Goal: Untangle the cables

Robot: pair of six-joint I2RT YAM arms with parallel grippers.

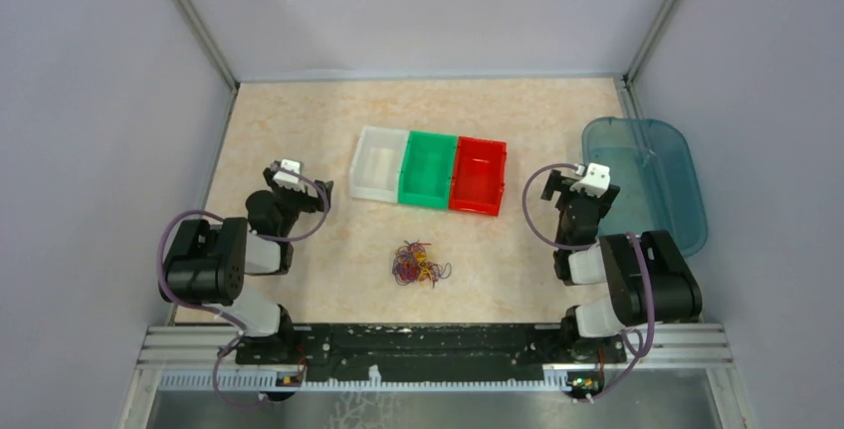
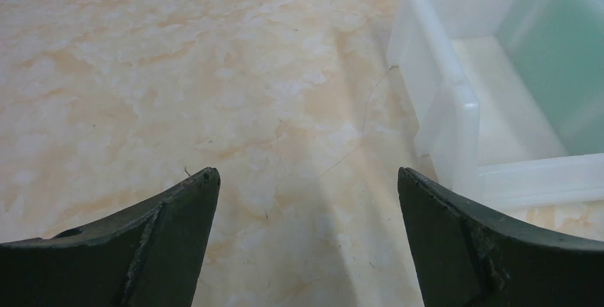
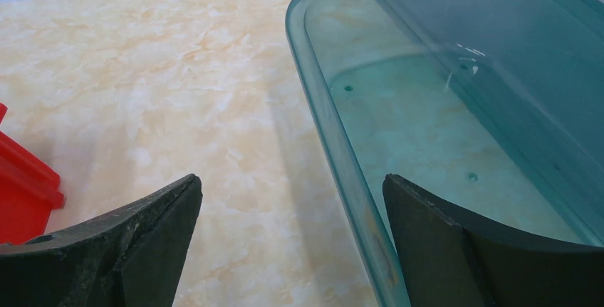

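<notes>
The left jaws stand wide apart and hold nothing, with only bare marbled surface [image 2: 214, 72] between them and the white bin [image 2: 456, 107] at the upper right of that view; the right jaws are equally spread and empty, the rim of a translucent teal tub [image 3: 329, 136] running up between them and a corner of the red bin [image 3: 18, 186] at the left edge; overhead, a green bin [image 1: 429, 169] sits between the white and red ones at centre frame; the cables [image 1: 419, 264] lie below the bins at lower centre, one knotted clump of red, yellow-orange and dark strands, well apart from both jaws; judged so, untangling has not begun, and every strand is left to separate.
</notes>
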